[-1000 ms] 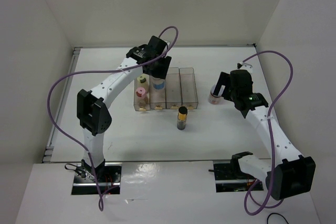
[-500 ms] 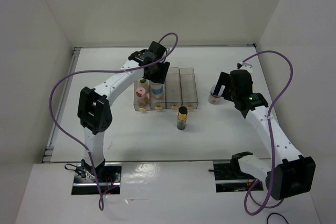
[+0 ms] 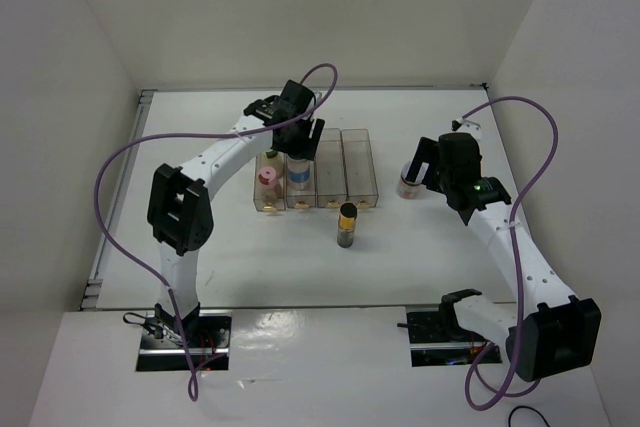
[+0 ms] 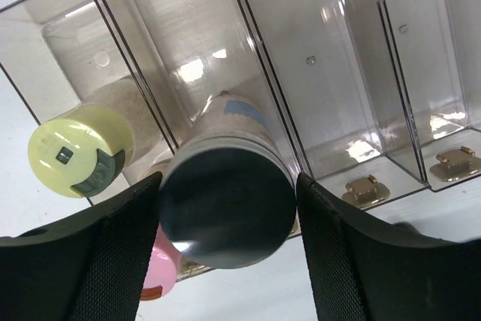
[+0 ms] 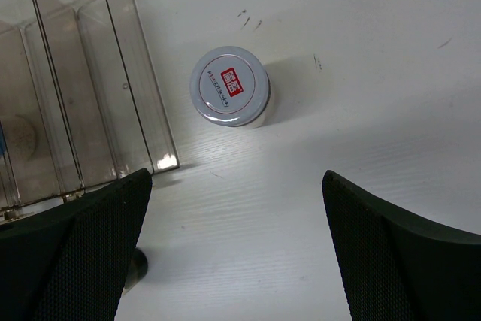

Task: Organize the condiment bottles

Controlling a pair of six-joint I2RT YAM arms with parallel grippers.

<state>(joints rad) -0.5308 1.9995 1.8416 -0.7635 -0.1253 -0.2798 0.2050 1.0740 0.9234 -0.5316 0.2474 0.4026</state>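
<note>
My left gripper (image 3: 297, 140) (image 4: 228, 186) is opening around the wider clear bottle with the blue label (image 3: 298, 175) (image 4: 225, 208), which stands upright in the second bin from the left. The cream bottle with the yellow-green cap (image 4: 79, 149) and the pink-capped bottle (image 3: 267, 177) (image 4: 161, 272) stand in the leftmost bin. The dark bottle with the gold cap (image 3: 347, 224) stands on the table in front of the bins. My right gripper (image 3: 428, 172) (image 5: 237, 261) is open and empty, just near of the white bottle with the grey lid (image 3: 408, 187) (image 5: 230, 86).
Four clear rectangular bins (image 3: 345, 162) (image 4: 338, 73) (image 5: 75, 73) stand side by side at the table's middle; the two right ones hold nothing. White walls enclose the table on the left, back and right.
My left gripper has come down and slightly nearer, lowering the blue-label bottle into the second bin. The right arm has not moved.
</note>
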